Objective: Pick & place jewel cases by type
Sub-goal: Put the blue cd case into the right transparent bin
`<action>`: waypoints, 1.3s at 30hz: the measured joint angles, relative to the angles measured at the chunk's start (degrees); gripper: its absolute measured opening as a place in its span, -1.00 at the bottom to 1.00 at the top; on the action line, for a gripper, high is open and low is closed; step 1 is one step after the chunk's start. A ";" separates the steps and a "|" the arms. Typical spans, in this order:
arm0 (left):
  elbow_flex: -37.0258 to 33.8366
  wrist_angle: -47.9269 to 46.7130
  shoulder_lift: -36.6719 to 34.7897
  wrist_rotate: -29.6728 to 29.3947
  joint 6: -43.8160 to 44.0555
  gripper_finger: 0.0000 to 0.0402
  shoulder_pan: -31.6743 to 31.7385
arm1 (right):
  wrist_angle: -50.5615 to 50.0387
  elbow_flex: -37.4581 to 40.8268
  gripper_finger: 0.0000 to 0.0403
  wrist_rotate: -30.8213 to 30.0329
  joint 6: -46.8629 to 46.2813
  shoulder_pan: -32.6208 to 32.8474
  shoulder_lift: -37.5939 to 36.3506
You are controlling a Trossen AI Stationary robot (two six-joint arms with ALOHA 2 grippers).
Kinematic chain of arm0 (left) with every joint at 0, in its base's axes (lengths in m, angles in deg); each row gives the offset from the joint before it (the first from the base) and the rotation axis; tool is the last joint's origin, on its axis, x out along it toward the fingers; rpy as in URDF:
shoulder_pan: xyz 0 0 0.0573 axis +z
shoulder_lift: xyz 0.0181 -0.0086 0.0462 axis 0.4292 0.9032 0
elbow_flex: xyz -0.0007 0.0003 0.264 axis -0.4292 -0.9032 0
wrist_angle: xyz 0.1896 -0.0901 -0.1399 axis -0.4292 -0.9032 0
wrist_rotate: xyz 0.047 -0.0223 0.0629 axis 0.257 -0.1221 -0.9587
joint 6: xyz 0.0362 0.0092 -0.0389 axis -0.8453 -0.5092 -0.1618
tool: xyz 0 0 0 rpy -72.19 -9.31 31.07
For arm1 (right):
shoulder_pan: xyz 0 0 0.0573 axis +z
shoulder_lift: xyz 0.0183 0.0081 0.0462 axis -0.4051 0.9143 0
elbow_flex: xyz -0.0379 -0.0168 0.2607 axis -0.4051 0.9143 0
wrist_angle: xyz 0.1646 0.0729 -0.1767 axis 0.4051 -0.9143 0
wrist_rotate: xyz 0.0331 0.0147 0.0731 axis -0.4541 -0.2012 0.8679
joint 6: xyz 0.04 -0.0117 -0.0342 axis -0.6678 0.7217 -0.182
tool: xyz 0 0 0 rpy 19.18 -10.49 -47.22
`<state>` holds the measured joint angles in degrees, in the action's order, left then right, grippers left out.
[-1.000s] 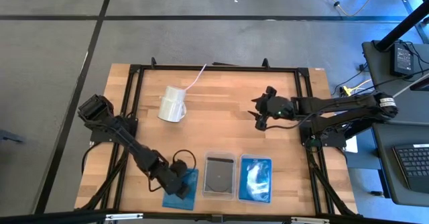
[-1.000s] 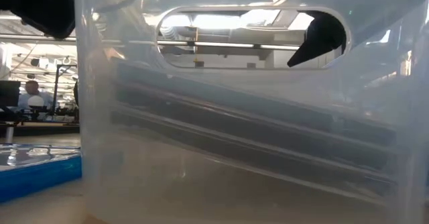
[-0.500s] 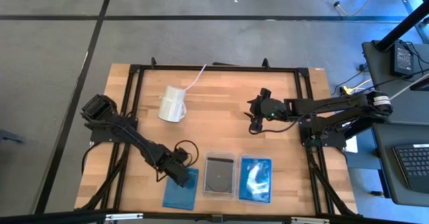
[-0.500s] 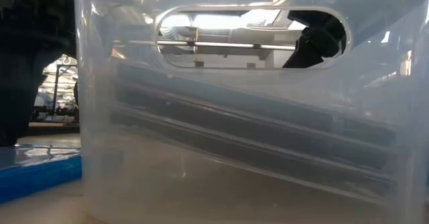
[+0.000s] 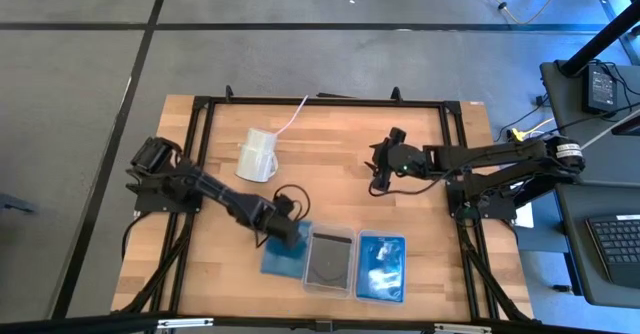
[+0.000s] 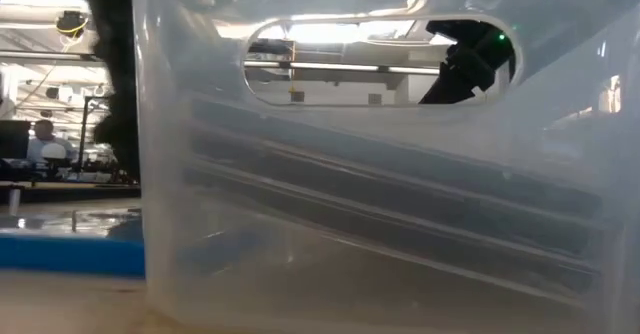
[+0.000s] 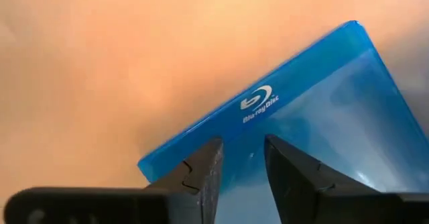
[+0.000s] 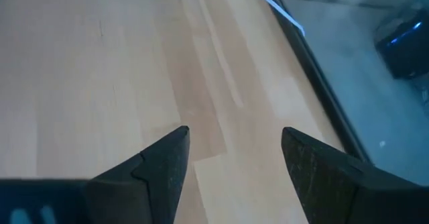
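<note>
A translucent blue jewel case (image 5: pixel 280 262) lies flat on the table just left of a clear tray (image 5: pixel 328 233) that holds dark grey cases. It also shows in the left wrist view (image 7: pixel 315 110) and in the low view (image 6: pixel 60 256). My left gripper (image 5: pixel 287 232) stands over the blue case's far right part, its fingers (image 7: pixel 201 177) drawn almost together. A second clear tray (image 5: pixel 382 237) to the right holds blue cases. My right gripper (image 5: pixel 383 169) is open and empty above bare wood at the table's far right; its fingers (image 8: pixel 161 163) stand wide apart. My left gripper touches the blue case's top face (image 7: pixel 244 133) just behind the spine edge printed with a disc logo, near one corner. The near-shut fingers come from above, slanting down from the table's left. The case lies flat on the table; the fingers hide the exact place of contact.
A white cylindrical cup (image 5: pixel 257 155) with a cord lies at the far left of the table. In the low view the near tray's wall (image 6: pixel 380 174) fills the picture, with tilted dark cases inside. A black frame (image 5: pixel 320 101) runs around the table.
My left gripper has gone from the near edge toward the table's right and far side. The blue case has slid with it along the table, turned a little, and now lies against the left tray. My right gripper has shifted slightly toward the left.
</note>
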<state>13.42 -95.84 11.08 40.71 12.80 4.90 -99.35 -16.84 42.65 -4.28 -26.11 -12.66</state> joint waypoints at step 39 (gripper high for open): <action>1.17 -2.69 -8.62 9.15 -30.98 -0.74 19.54 | 30.44 -0.07 0.19 32.05 -5.50 -7.84 26.97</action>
<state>14.59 -98.53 2.46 49.86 -18.18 24.44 -68.92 -16.91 74.71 -9.78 -33.95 14.31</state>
